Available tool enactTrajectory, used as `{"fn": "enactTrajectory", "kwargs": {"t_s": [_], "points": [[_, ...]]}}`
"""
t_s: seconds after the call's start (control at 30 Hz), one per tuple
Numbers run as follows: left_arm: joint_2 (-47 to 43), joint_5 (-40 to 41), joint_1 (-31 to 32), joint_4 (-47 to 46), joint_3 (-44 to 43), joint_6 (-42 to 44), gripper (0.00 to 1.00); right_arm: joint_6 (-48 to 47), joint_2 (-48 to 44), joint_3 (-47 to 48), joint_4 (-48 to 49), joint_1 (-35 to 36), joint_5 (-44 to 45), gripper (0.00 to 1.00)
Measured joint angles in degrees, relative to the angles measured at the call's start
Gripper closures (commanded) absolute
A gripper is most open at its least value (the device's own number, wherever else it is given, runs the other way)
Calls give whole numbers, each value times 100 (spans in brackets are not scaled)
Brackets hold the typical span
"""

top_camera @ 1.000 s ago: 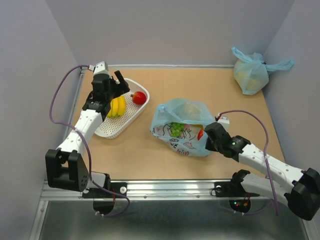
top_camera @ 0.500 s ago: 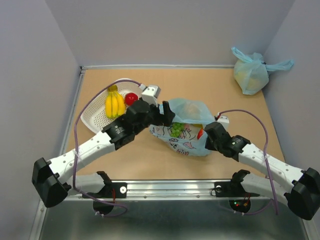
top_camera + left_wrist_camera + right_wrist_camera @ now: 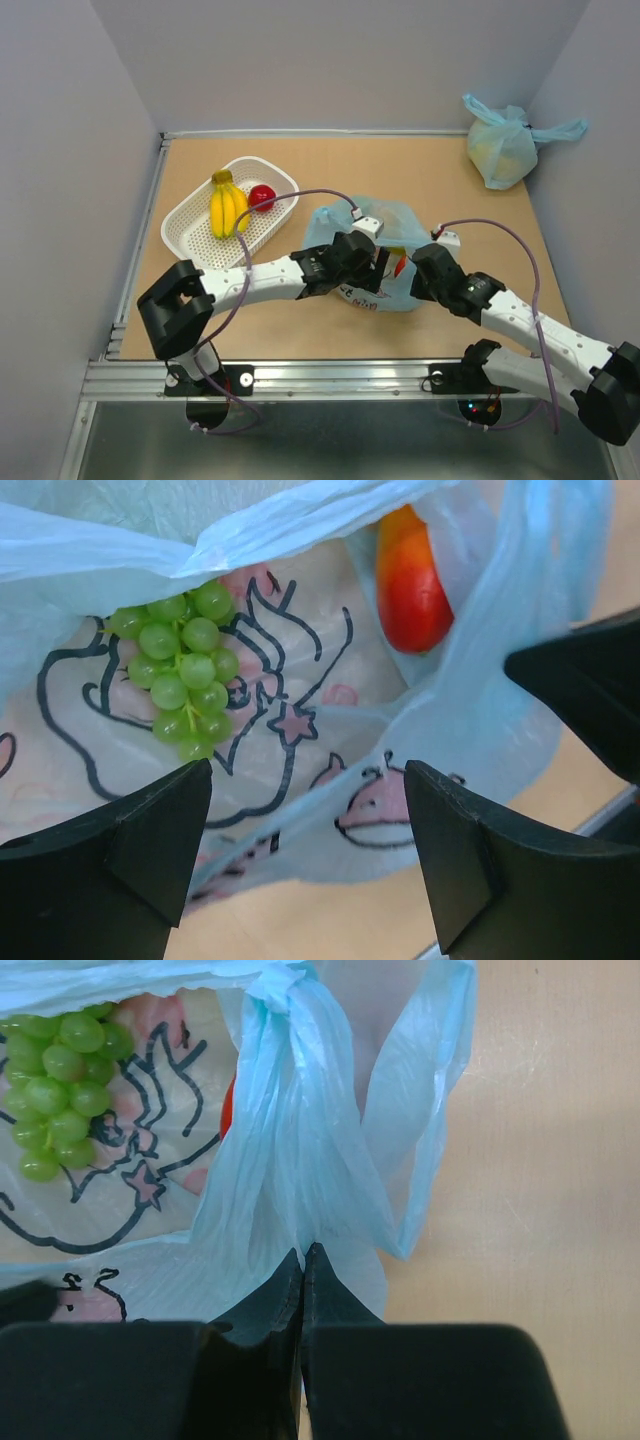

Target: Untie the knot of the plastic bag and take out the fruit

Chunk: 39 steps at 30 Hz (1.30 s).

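The plastic bag (image 3: 398,216), light blue with a cartoon print, lies mid-table with its mouth gaping. My left gripper (image 3: 378,268) hovers open right over it, jaws wide (image 3: 305,855) with only printed plastic below them. Green grapes (image 3: 180,670) and an orange-red piece (image 3: 410,580) lie inside the bag. My right gripper (image 3: 415,272) is shut on the bag's handle strip (image 3: 303,1250). That strip bunches into a tight twist (image 3: 282,982) above the fingers; whether it is the knot I cannot tell. The grapes (image 3: 55,1090) also show in the right wrist view.
A white basket (image 3: 190,240) at the left holds a banana bunch (image 3: 222,208) and a red apple (image 3: 262,197). A plain light blue tied bag (image 3: 500,150) sits in the far right corner. Walls close in three sides of the table.
My left arm swung from the basket across to the printed bag, leaving banana and apple in the basket. The right arm and the bag kept still.
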<state>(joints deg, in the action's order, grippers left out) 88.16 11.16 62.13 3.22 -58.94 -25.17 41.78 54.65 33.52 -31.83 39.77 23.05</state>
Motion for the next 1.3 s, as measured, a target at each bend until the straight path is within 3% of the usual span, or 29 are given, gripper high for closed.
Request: {"fn": "enactTrajectory", "kwargs": {"t_s": [0.53, 0.67, 0.7, 0.8, 0.83, 0.87, 0.9, 0.93, 0.97, 1.3], "points": [[1974, 551, -992, -426, -1069, -76, 11, 90, -341, 0, 20, 0, -293, 99], [2404, 581, -1008, -470, -1290, -55, 15, 101, -308, 0, 39, 0, -337, 99], [2492, 584, -1005, -470, -1325, -55, 18, 111, -286, 0, 50, 0, -339, 99], [2605, 621, -994, -505, -1355, -50, 42, 111, -205, 0, 74, 0, -341, 99], [2605, 619, -994, -511, -1355, -28, 52, 111, -190, 0, 79, 0, -339, 99], [2605, 610, -994, -525, -1355, -22, 75, 111, -175, 0, 87, 0, -337, 99], [2603, 601, -994, -535, -1355, -20, 79, 111, -168, 0, 92, 0, -337, 99], [2599, 592, -994, -562, -1355, -44, 92, 111, -164, 0, 96, 0, -334, 99], [2557, 570, -994, -592, -1355, -17, 99, 111, -164, 0, 103, 0, -330, 99], [861, -262, -962, -525, -448, 741, 100, 85, 9, 0, 116, 0, 96, 99]]}}
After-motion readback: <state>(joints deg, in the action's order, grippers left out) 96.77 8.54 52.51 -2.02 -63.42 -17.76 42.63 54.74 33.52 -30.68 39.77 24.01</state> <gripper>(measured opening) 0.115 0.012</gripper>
